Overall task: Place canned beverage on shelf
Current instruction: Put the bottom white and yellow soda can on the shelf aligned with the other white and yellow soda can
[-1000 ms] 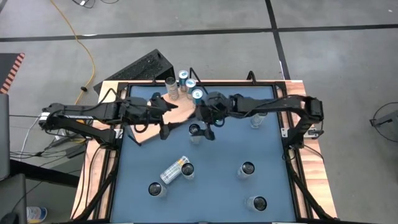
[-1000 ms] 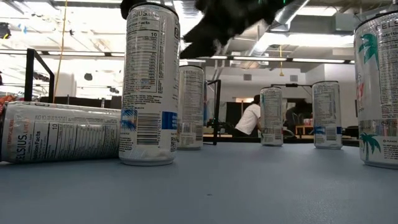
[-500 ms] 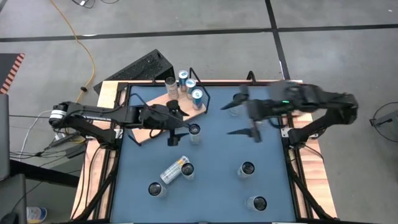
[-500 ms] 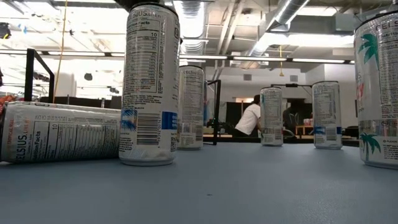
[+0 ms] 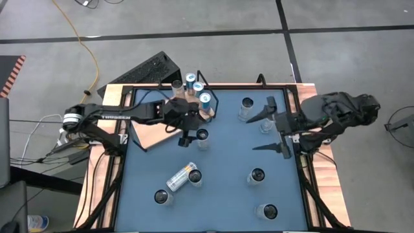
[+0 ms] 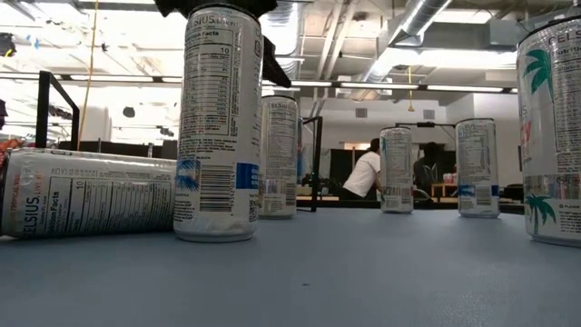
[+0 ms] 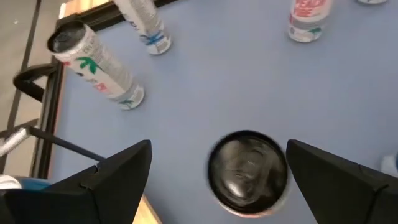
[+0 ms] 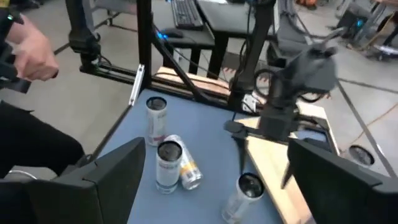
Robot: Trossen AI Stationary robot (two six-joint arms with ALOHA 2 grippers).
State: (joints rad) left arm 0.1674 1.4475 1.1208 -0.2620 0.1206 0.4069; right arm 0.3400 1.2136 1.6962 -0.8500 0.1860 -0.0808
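Hovering directly over an upright can [image 5: 202, 135], the left claw [image 5: 189, 132] has its fingers spread wide and gripping nothing; in its own wrist view the can's dark top [image 7: 248, 170] sits squarely between the two fingers, so the can lies straight below it, its long axis vertical. That alignment is what the coming grasp turns on, I judge (the claw need only drop and clench). The shelf [image 5: 152, 133], a pale board at the counter's far left corner with four cans already standing at its wire-framed end [image 5: 197, 87], lies just beside this can. The right claw [image 5: 277, 127] is also spread and empty, well apart at the counter's right edge, so the left arm is plainly the nearer. Another can [image 5: 181, 177] lies on its side further down the counter [image 5: 226, 162].
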